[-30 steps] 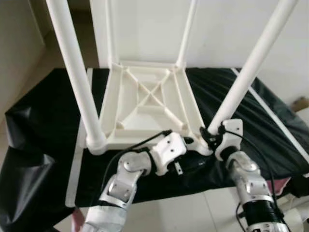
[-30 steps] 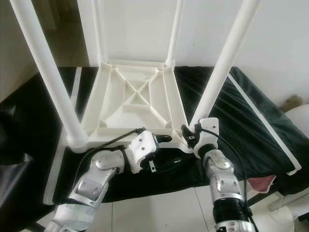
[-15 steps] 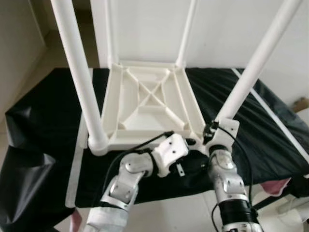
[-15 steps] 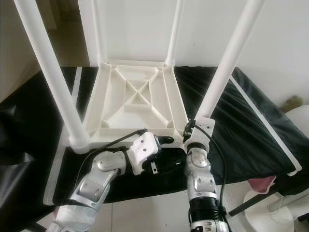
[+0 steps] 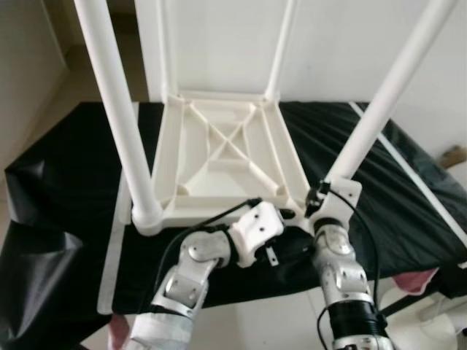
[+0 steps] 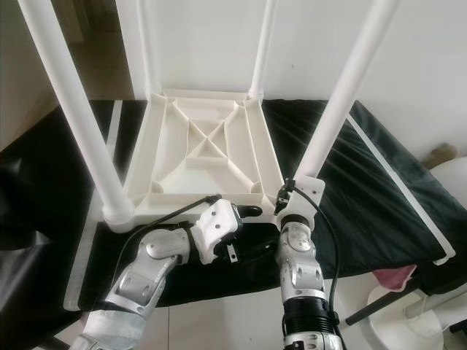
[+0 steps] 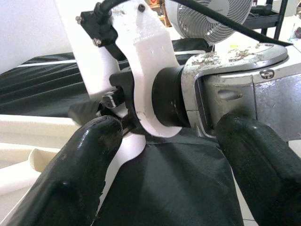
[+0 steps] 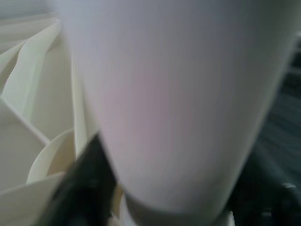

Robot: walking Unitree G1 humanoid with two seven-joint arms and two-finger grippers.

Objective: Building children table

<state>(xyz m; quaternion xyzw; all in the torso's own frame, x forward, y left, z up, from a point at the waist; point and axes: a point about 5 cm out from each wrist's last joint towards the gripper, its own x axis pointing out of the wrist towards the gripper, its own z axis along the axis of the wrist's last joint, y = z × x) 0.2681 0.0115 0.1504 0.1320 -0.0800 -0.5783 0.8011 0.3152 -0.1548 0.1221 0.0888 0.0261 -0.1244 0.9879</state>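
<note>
Since a second ago the right gripper (image 6: 286,198) has swung inward, clamped around the near-right leg (image 6: 343,87) at its base, at five o'clock on the upturned table (image 6: 201,149). Left gripper (image 5: 281,219) rests spread at the near edge. Twisting the leg tight seems next.

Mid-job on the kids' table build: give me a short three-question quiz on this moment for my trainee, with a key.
1. True or false: the table top lies upside down on the black sheet, ribs showing.
2. How many white legs stand up from it? A) two B) three C) four
3. Which gripper is at the base of the near right leg?

Key
1. True.
2. C: two near, two far.
3. The right gripper, its fingers around that leg just above the socket. The left gripper hovers open beside the right wrist, at the top's near edge.
</note>
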